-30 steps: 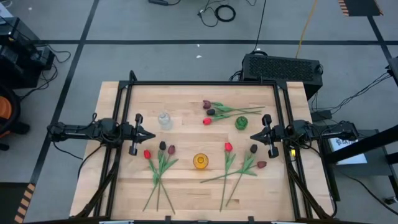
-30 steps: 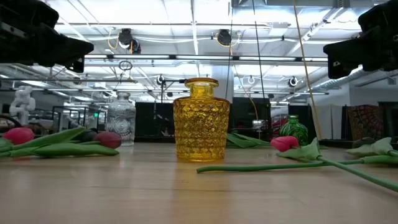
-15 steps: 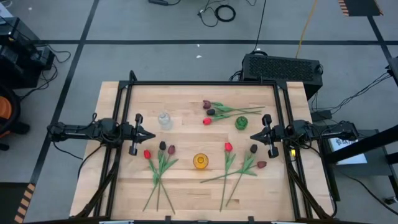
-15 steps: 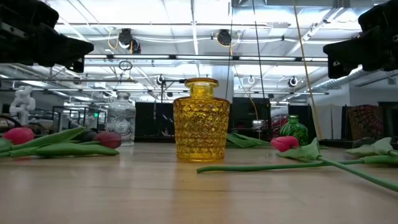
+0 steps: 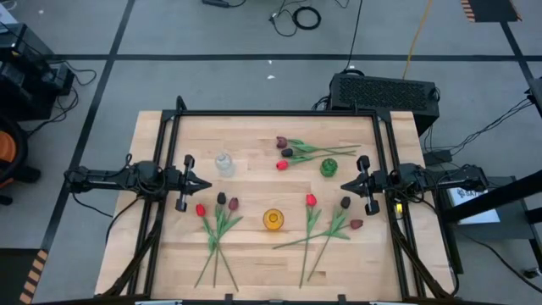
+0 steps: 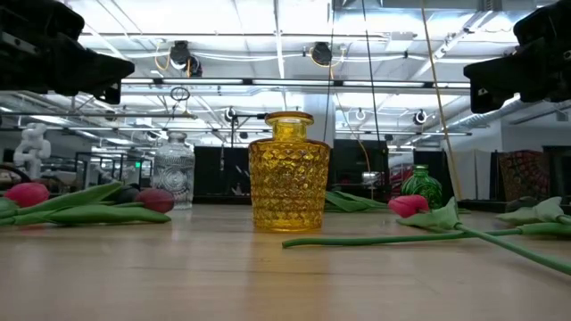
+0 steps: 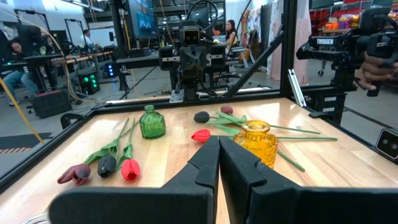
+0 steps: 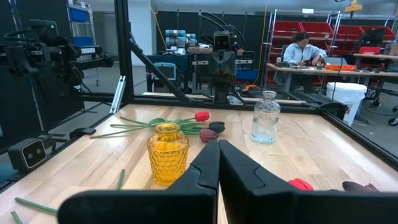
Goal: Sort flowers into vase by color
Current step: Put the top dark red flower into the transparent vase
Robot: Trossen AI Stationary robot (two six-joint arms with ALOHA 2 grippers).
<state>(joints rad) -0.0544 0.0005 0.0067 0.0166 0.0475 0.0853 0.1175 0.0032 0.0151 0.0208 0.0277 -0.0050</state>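
Both arms wait at the table's sides, left gripper (image 5: 200, 184) and right gripper (image 5: 347, 185) with fingers pressed together. The flowers (image 5: 222, 213) lie scattered on the table (image 5: 254, 246) around the yellow vase (image 5: 272, 219).

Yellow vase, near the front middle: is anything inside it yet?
From above, the yellow vase shows an open mouth with no stem sticking out. The flowers lie flat on the table. Its patterned glass hides the bottom of the inside.
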